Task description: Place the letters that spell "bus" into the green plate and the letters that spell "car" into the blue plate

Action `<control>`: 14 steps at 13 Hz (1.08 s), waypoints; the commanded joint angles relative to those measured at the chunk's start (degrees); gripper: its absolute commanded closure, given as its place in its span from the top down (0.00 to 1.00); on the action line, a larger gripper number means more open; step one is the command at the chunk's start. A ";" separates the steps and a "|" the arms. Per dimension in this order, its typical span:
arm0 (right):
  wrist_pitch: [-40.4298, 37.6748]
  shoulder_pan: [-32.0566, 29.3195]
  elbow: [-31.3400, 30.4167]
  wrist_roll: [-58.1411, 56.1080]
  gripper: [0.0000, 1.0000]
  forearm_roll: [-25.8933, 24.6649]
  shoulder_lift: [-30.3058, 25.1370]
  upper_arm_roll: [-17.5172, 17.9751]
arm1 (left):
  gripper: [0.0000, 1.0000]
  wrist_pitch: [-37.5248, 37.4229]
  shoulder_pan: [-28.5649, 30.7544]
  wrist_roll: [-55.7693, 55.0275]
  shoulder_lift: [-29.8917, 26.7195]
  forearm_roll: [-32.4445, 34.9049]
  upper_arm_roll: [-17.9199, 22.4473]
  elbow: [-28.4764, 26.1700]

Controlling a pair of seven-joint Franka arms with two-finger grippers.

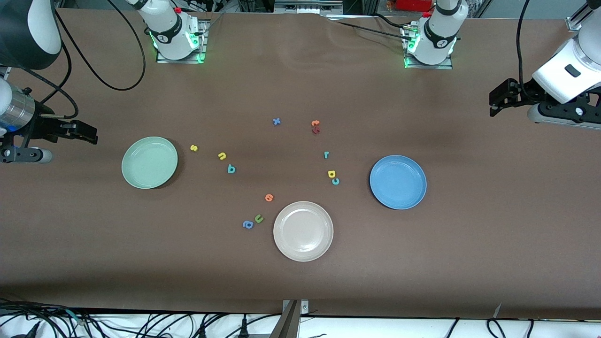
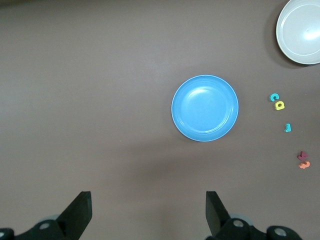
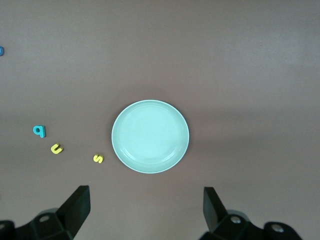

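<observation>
You see a brown surface (image 1: 300, 84) carrying scattered foam letters; no brand reads. Left claw (image 1: 498, 101) and right claw (image 1: 84, 133) hang with fingers apart.

The table (image 1: 300, 272) is plain brown. The green plate (image 1: 149, 162) is pale mint, the blue plate (image 1: 397, 182) is medium blue, and the third plate (image 1: 303, 231) is beige-white. The s (image 1: 194, 148), the u (image 1: 222, 156) and the a (image 1: 331, 174) are yellow. The b (image 1: 231, 169), the c (image 1: 335, 181) and the r (image 1: 326, 154) are teal. Both end effectors are black: the left end effector (image 1: 492, 104) and the right end effector (image 1: 95, 135).
</observation>
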 commanded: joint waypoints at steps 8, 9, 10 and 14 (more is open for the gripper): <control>0.06 -0.19 -0.26 0.14 1.00 0.86 -0.74 0.10 | 1.00 -1.19 -0.07 -0.28 0.67 1.64 -0.05 1.83; 0.06 -0.19 -0.35 0.14 1.00 0.86 -0.74 0.10 | 1.00 -1.19 -0.07 -0.28 0.67 1.64 -0.05 1.83; 0.06 -0.19 -0.35 0.14 1.00 0.86 -0.74 0.10 | 1.00 -1.19 -0.07 -0.28 0.58 1.64 -0.05 1.83; -1.17 -0.19 -0.35 0.32 1.00 0.86 -0.74 0.10 | 1.00 -1.19 -0.07 -0.28 0.67 1.73 -0.14 1.74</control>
